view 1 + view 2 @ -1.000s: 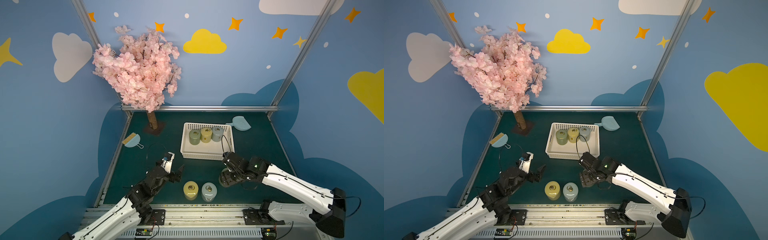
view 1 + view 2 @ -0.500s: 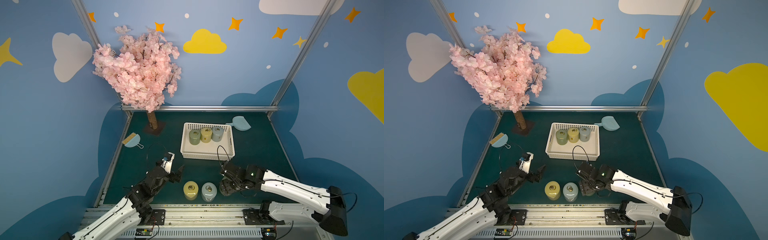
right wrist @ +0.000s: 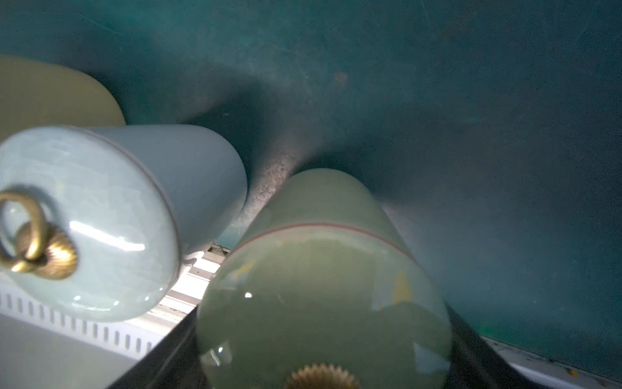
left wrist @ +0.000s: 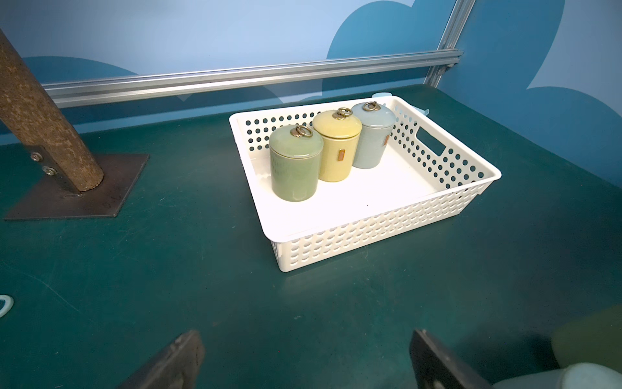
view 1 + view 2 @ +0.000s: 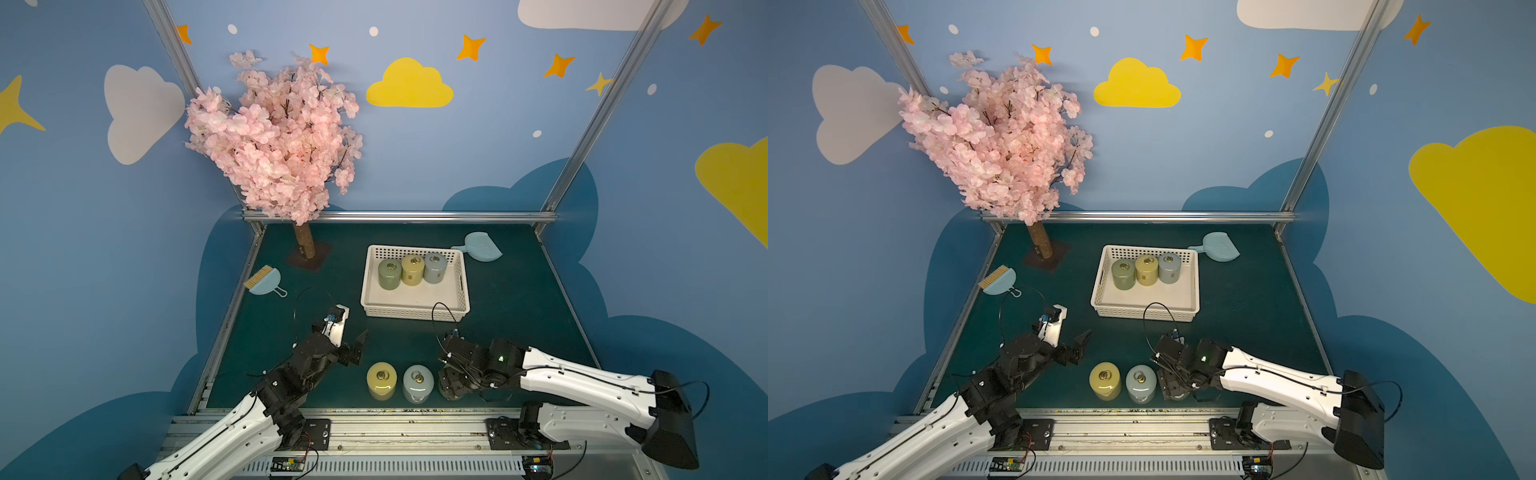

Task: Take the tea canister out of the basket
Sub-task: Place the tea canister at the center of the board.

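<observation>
Looking down on a dark green mat (image 5: 519,316) boxed in by blue walls (image 5: 498,145) painted with clouds and stars. At 11 o'clock, a pink blossom tree (image 5: 278,141); at 9 o'clock, a small brush (image 5: 262,281); at 1 o'clock, a light-blue dustpan (image 5: 482,248) just beyond the far right corner of the white basket (image 5: 415,311), set just past centre toward 12. Inside, along the far wall, a row of three canisters (image 5: 412,270), green, yellow and grey-blue, upright. At 6 o'clock near the front rail, a yellow canister (image 5: 381,380) and a grey-blue canister (image 5: 417,382), upright on the mat, close together. Against a second ago: right gripper (image 5: 452,384) shifted from nearer the basket down toward the front rail, now just beside the grey-blue canister; left arm unmoved. Right arm stretched low from 4 o'clock, wrist bent down, jaws clamped on the sides of a green tea canister (image 3: 323,269), out of the basket; cannot tell whether its base touches the mat. Left gripper (image 4: 304,336) poised over bare mat at 7 o'clock, facing the basket, jaws wide apart, holding nothing.
</observation>
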Robot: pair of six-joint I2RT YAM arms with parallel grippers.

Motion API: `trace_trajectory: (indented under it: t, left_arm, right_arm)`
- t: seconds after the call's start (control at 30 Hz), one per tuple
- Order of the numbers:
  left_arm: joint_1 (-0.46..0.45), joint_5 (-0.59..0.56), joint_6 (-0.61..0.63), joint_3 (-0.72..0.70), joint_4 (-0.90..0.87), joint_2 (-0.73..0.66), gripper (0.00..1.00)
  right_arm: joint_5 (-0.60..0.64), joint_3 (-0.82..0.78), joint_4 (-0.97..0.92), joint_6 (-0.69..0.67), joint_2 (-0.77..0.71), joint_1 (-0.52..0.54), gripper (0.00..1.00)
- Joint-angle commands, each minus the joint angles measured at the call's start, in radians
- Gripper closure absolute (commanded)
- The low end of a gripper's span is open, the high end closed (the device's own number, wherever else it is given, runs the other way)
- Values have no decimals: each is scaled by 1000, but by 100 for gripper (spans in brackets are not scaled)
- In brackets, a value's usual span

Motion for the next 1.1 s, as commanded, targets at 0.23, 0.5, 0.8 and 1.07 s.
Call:
trace_trajectory:
  t: [0.23,0.5,0.8,1.07]
  left_arm:
    - [1,-12,5,-7,15,-11,0]
    - [4,-12,5,-9,17,-12,0]
    - [3,-14,5,-9,18,-16,0]
    - [2,-14,5,-12,21,-16,0]
  right_arm:
    - [17,-18,67,34,6,18,36]
    - [13,-38,79,50,12,26,35]
    - [5,-55,85,68,11,40,25]
    - [18,-53,72,71,-25,43,2]
